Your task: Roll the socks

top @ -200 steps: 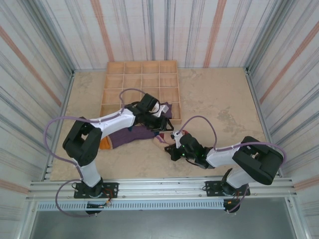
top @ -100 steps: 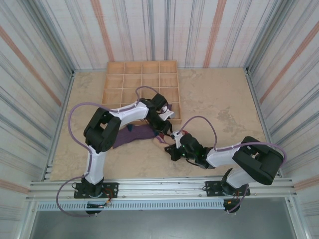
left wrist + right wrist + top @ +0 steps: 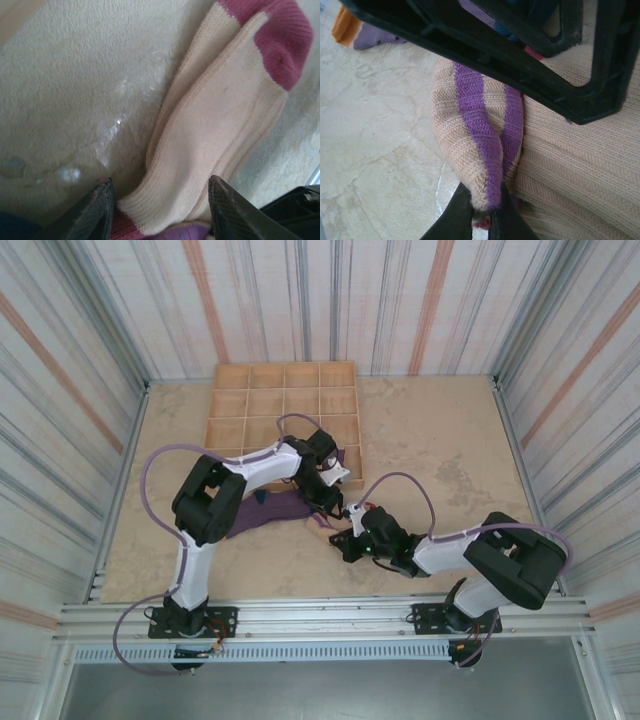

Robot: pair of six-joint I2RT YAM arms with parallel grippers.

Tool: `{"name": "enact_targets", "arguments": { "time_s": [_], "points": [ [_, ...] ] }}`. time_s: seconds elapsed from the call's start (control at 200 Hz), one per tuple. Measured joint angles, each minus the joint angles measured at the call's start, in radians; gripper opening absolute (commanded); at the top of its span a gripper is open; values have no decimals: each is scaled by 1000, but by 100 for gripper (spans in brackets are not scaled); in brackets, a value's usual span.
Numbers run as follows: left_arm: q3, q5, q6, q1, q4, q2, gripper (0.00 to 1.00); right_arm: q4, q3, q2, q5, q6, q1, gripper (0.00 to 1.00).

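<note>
The tan sock [image 3: 225,125] lies on the table, its red toe [image 3: 285,35] pointing away from me. My left gripper [image 3: 160,202] is open, its fingers [image 3: 97,212] standing either side of the sock's near end. My right gripper [image 3: 482,212] is shut on the tan sock's purple-striped cuff [image 3: 480,150]. From above, both grippers meet at the tan sock [image 3: 322,521], the left gripper [image 3: 328,498] just behind the right gripper [image 3: 347,530]. The purple sock [image 3: 270,510] lies flat to the left, and its orange cuff [image 3: 346,27] peeks into the right wrist view.
A wooden compartment tray [image 3: 285,405] sits at the back of the table, with a dark purple sock [image 3: 347,468] at its near right corner. The left gripper's black frame [image 3: 520,55] hangs close over the right gripper. Striped walls enclose the table.
The left arm has swung its elbow inward and brought its gripper down over the tan sock. The right gripper has stayed shut on the cuff.
</note>
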State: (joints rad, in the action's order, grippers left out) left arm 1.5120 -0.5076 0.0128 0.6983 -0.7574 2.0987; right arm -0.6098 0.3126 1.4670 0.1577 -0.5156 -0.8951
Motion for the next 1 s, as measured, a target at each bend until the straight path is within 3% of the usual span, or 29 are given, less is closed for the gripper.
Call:
{"name": "enact_targets", "arguments": {
  "time_s": [0.085,0.466,0.822,1.002],
  "points": [
    [24,-4,-5,5,-5,24,34,0,0,0,1,0,1,0],
    [24,45,-121,-2,10,38,0,68,-12,-63,10,-25,23,0],
    [-237,29,-352,-74,217,-115,0,173,-49,-163,105,-132,152,0],
    [-276,28,-422,-75,280,-136,0,193,-33,-134,179,-165,221,0]
  ]
}}
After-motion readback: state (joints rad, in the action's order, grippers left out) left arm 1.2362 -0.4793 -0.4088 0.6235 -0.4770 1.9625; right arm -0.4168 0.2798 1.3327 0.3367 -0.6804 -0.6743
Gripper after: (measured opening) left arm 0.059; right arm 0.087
